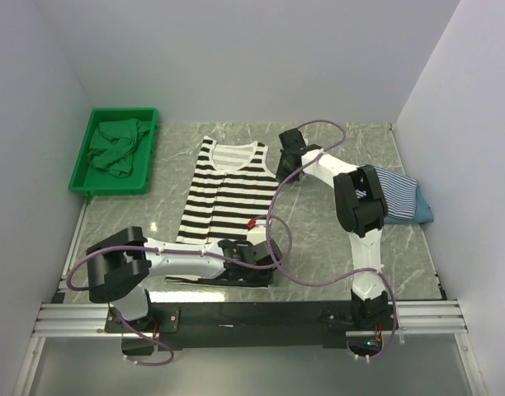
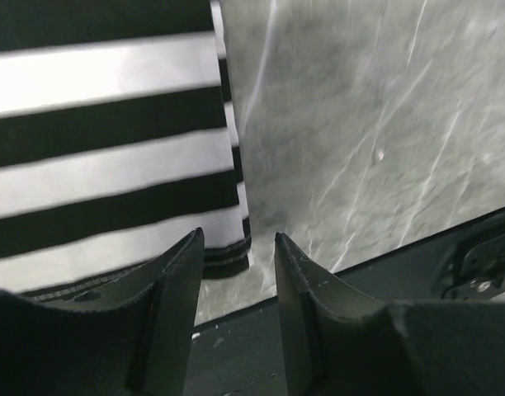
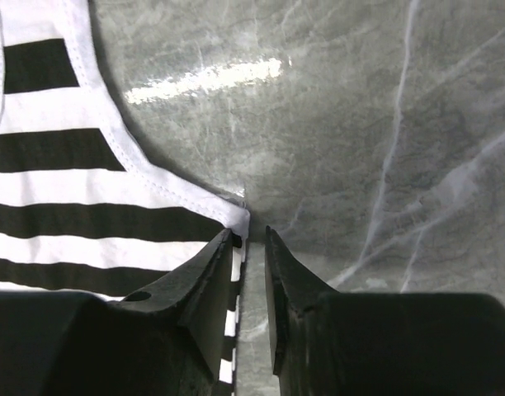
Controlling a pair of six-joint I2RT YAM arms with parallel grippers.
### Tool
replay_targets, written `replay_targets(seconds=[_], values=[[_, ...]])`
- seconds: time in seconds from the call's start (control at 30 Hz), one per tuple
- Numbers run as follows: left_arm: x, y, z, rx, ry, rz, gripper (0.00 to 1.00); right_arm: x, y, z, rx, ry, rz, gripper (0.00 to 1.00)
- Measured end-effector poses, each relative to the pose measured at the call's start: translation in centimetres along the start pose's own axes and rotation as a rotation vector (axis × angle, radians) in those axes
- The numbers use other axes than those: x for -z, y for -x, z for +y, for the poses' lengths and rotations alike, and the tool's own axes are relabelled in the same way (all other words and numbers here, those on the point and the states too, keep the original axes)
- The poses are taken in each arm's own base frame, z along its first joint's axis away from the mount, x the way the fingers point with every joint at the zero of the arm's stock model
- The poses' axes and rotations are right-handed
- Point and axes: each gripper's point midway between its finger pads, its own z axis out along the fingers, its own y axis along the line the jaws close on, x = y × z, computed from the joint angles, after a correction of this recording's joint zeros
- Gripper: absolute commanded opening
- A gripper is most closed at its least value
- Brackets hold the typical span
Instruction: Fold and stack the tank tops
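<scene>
Filling most of the overhead view, the grey marble table [image 1: 318,247] carries the wide black-and-white striped tank top [image 1: 224,194], spread flat at centre frame. A green tray [image 1: 81,183] at upper left holds crumpled green cloth [image 1: 116,147]. At right, the thin-striped top [image 1: 398,194] lies folded on the teal-blue top [image 1: 426,216]. The left gripper [image 2: 238,239] has its fingers spread astride the hem corner. The right gripper [image 3: 248,233] has its fingers nearly together at the wide-striped top's edge; I cannot tell whether they are pinching it.
</scene>
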Motion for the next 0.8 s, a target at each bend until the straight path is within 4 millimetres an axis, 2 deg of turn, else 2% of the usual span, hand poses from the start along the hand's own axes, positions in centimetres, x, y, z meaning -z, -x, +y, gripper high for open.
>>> replay_targets(seconds=[0.2,0.3,0.4,0.43,0.5,0.53,0.67,0.8], values=[[-0.4,-1.3,-0.3,-0.031,0.028,0.001,0.43,-0.3,0.1,0.6,-0.019,0.035,-0.011,0.03],[-0.6,-1.7,-0.7,-0.053,0.052,-0.006,0.39,-0.4,0.1,0.8,-0.026,0.046,-0.014,0.0],[-0.9,-2.1,-0.8,-0.065,0.085,-0.013,0.26,-0.5,0.1,1.0,-0.029,0.055,-0.02,0.0],[-0.9,-2.0,-0.8,-0.069,0.094,-0.019,0.14,-0.5,0.2,1.0,-0.03,0.057,-0.022,0.0],[-0.9,-2.1,-0.7,-0.075,0.112,-0.026,0.0,-0.5,0.2,0.7,-0.035,0.061,-0.032,0.0],[-0.9,-2.1,-0.7,-0.081,0.12,-0.03,0.01,-0.5,0.2,0.6,-0.037,0.064,-0.035,0.0],[-0.4,-2.3,-1.7,-0.119,0.102,-0.04,0.01,0.4,-0.3,-1.3,-0.068,0.063,-0.04,0.0],[0.2,-2.6,-4.2,-0.154,0.018,-0.052,0.01,1.6,-0.5,-5.2,-0.121,0.019,-0.036,0.0]])
